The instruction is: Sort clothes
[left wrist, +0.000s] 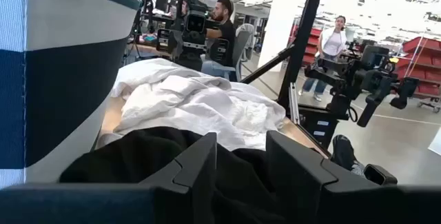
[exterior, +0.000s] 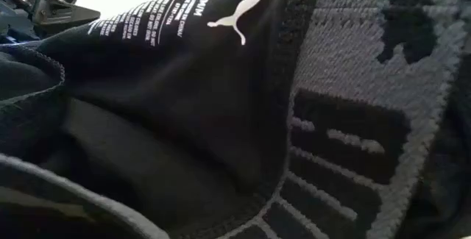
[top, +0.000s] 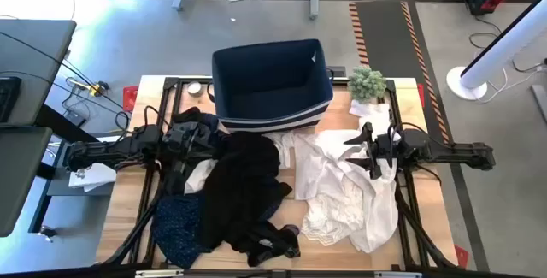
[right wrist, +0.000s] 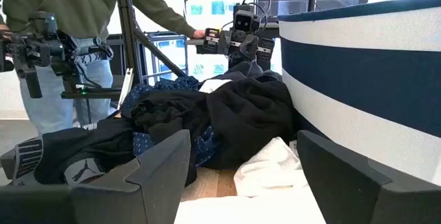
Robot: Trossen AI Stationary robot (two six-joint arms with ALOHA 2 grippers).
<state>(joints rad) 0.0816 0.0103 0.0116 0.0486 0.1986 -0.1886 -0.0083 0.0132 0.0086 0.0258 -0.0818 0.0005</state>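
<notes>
- Right gripper (right wrist: 241,176) open, low over the table (right wrist: 207,182).
- Black clothes (right wrist: 227,117) heaped ahead, white cloth (right wrist: 272,169) below.
- Striped bin (right wrist: 365,79) beside them.
- Person (right wrist: 76,17) standing behind.

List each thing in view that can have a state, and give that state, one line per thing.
navy bin: upright, open-topped, nothing visible inside.
white clothes: heaped, unsorted.
black clothes: piled, unsorted.
speckled navy garment: crumpled at the table edge.
left gripper: open, empty.
right gripper: open, empty.

White clothes (top: 346,184), black clothes (top: 244,188), speckled navy garment (top: 178,225), white-striped navy bin (top: 272,85).
</notes>
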